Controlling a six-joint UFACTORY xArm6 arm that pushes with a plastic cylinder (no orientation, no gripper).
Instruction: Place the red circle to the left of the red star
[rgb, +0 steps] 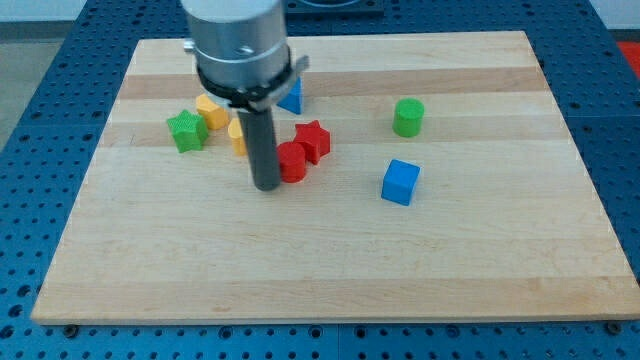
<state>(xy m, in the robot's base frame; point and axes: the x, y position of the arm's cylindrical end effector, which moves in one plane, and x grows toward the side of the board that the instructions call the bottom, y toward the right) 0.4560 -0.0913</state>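
Observation:
The red circle (293, 162) lies near the board's middle, touching the red star (313, 139), which sits just up and to its right. My tip (267, 186) is down on the board at the circle's left side, right against it or nearly so. The rod hides part of the circle's left edge.
A green star (186, 131) and a yellow block (211, 111) lie at the left. Another yellow block (238, 135) is partly hidden behind the rod. A blue triangle (291, 96) sits above the star. A green cylinder (408, 117) and a blue cube (401, 182) are at the right. The wooden board (330, 270) lies on a blue pegboard.

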